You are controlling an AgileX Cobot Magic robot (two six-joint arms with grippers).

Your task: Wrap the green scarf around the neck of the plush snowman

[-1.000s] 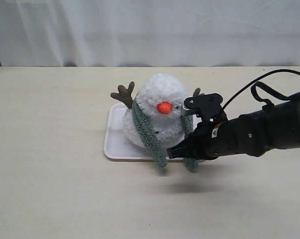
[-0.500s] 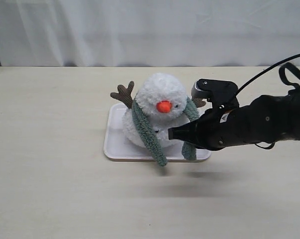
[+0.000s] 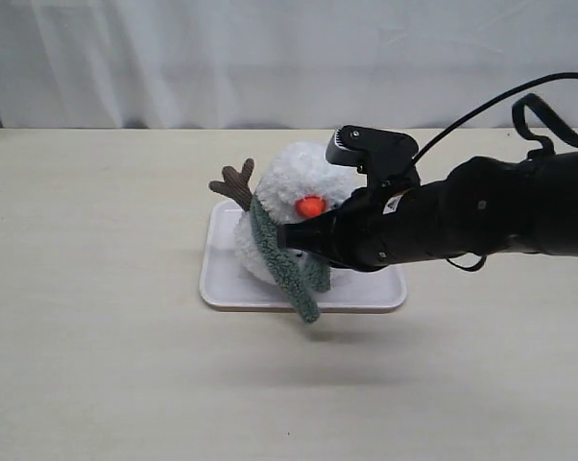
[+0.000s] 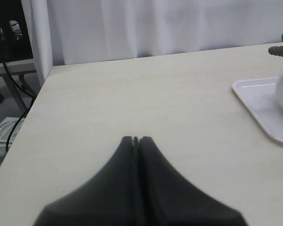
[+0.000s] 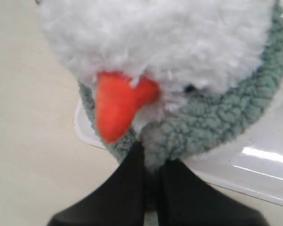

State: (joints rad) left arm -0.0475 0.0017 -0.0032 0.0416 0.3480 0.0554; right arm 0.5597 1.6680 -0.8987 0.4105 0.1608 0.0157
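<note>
Starting at the left, I am seeing the left gripper (image 4: 136,140) through its wrist view. Its two fingers are pressing together with nothing between them, and it is hanging over the desk (image 4: 108,94), well apart from the pale tray (image 4: 256,103).

Moving across in the exterior view, the tray is lying flat on the desk and the plush snowman (image 3: 303,171) is sitting on it. One brown twig arm (image 3: 234,182) is sticking out on the left side of that view. The green scarf (image 3: 273,252) is hanging from beside the head down the body, with its loose end reaching the tray's near rim.

Just right of that strand, under the orange nose (image 3: 310,205), the right gripper (image 3: 289,236) is reaching across the snowman's front. I am reading it as closed and pinching the scarf. The right wrist view is showing green fleece curving under the face and running in between the two black fingers (image 5: 176,188).

The black right arm (image 3: 481,216) is stretching off to the right, hiding that side of the snowman, with a black cable (image 3: 481,101) looping above it.
</note>
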